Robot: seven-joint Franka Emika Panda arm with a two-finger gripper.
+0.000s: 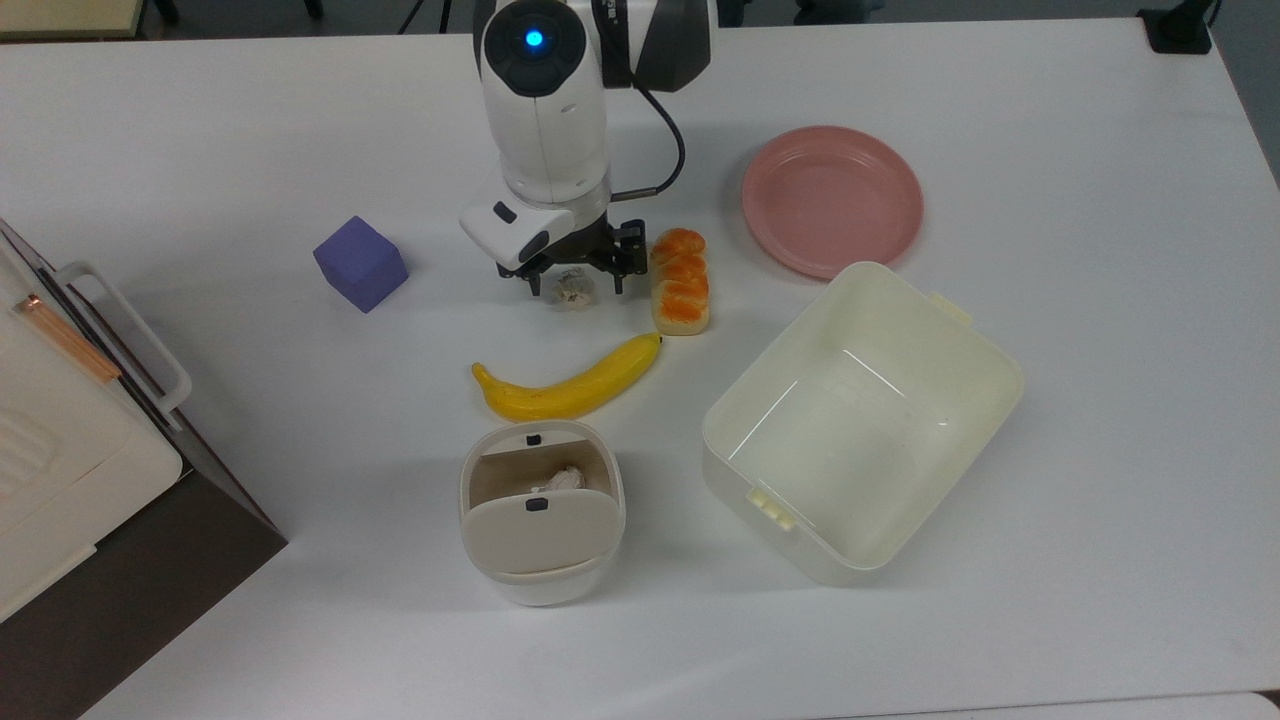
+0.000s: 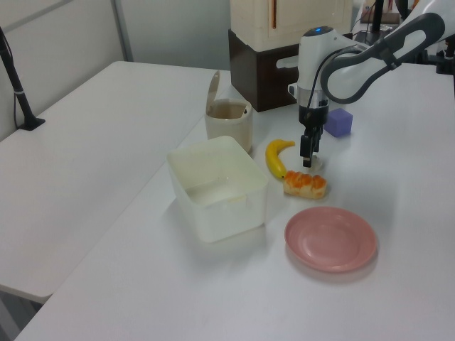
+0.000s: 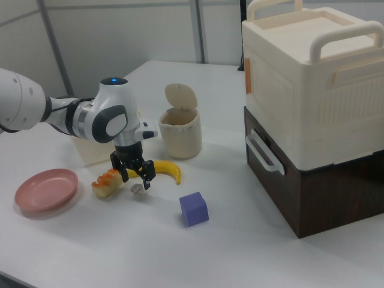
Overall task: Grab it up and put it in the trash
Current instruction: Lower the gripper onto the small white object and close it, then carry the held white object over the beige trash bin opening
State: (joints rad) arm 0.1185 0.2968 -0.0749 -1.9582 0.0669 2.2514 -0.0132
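Gripper (image 1: pixel 573 286) lowered over the crumpled paper ball (image 1: pixel 574 290), fingers spread wide and straddling it, one on either side, nothing clamped between them yet. Paper ball resting on the white table (image 1: pixel 1100 500), toward the middle of the far half in the top view, just beside the braided bread roll (image 1: pixel 681 280) on the top view's right. Seen low behind the fingertips in the left view (image 2: pixel 313 164) and just below them in the right view (image 3: pixel 137 189); contact with the fingers not discernible. Purple cube (image 1: pixel 360 263) well apart toward the top view's left edge. Banana (image 1: pixel 568 385) lying between the paper ball and the small trash bin (image 1: pixel 542 510), bin standing near the table's near edge in the top view, swing flap tipped open, another white crumpled wad (image 1: pixel 563 479) visible inside. Large cream tub (image 1: pixel 861 420) toward the right side, open and tilted askew to the table's edges. Pink plate (image 1: pixel 832 200) beyond it, nearer the far right corner. Cream-and-brown storage box (image 1: pixel 70 470) at the table's left edge in the top view.
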